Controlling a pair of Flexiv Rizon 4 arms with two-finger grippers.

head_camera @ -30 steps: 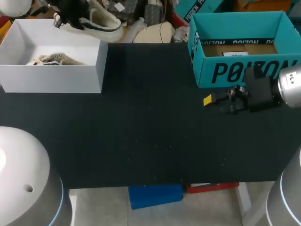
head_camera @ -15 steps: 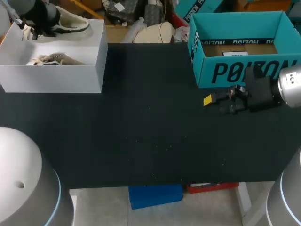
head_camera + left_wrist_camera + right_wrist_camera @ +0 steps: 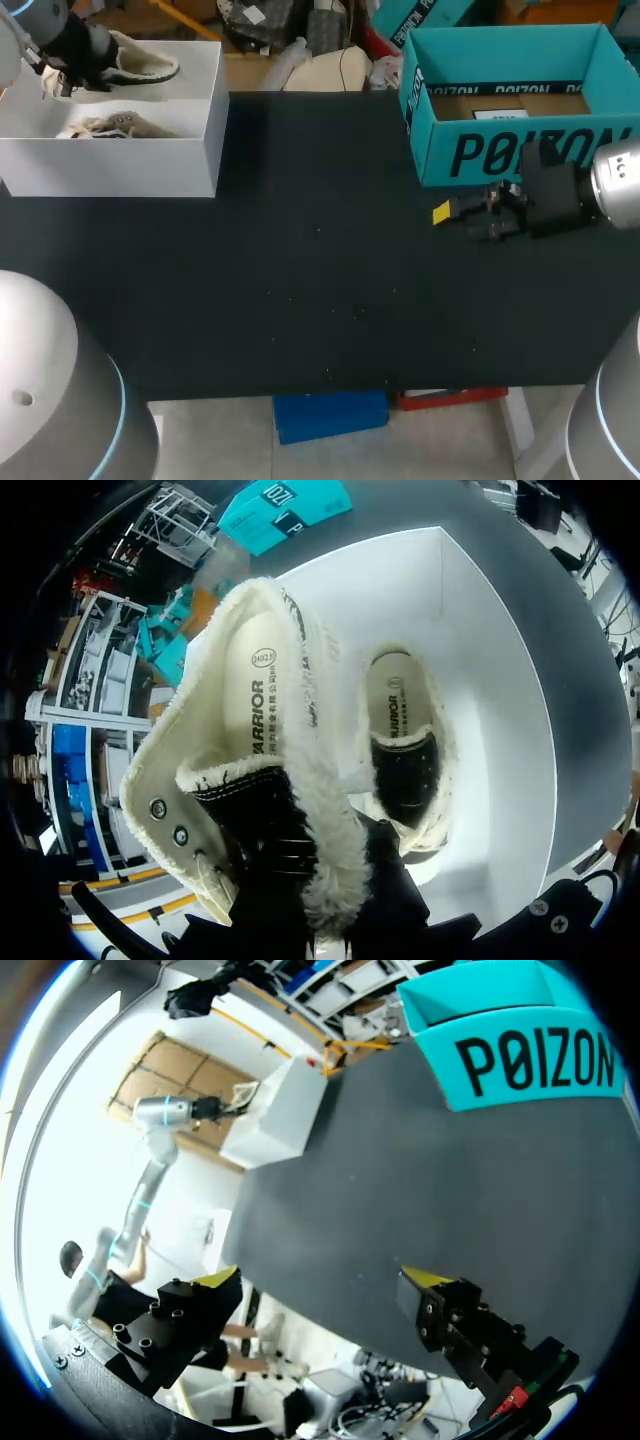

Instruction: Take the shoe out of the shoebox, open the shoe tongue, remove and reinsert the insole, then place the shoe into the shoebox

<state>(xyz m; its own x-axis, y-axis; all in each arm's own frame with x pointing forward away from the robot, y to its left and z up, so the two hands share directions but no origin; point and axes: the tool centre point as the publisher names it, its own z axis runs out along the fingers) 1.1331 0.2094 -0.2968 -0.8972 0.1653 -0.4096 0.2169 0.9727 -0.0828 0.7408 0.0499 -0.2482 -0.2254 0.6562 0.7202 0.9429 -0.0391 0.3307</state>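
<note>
A cream fleece-lined shoe [image 3: 140,62] with a black tongue hangs over the far edge of the white shoebox [image 3: 150,165], held at its collar by my left gripper [image 3: 72,60], which is shut on it. The left wrist view looks down into this shoe [image 3: 255,740]; the shoe hides the fingertips. A second matching shoe [image 3: 115,126] lies inside the box [image 3: 480,640], below the held one [image 3: 400,750]. My right gripper [image 3: 455,222] is held still well above the table in front of the teal box, open and with nothing in it [image 3: 322,1290].
An open teal box [image 3: 510,150] stands at the table's far right, just behind my right gripper, and shows ahead of it in the right wrist view [image 3: 520,1050]. The dark tabletop [image 3: 320,260] stretches between the two boxes.
My left arm has carried the shoe leftward from beyond the white box's far right corner to above its far left part, and slightly lower. The right arm has not moved.
</note>
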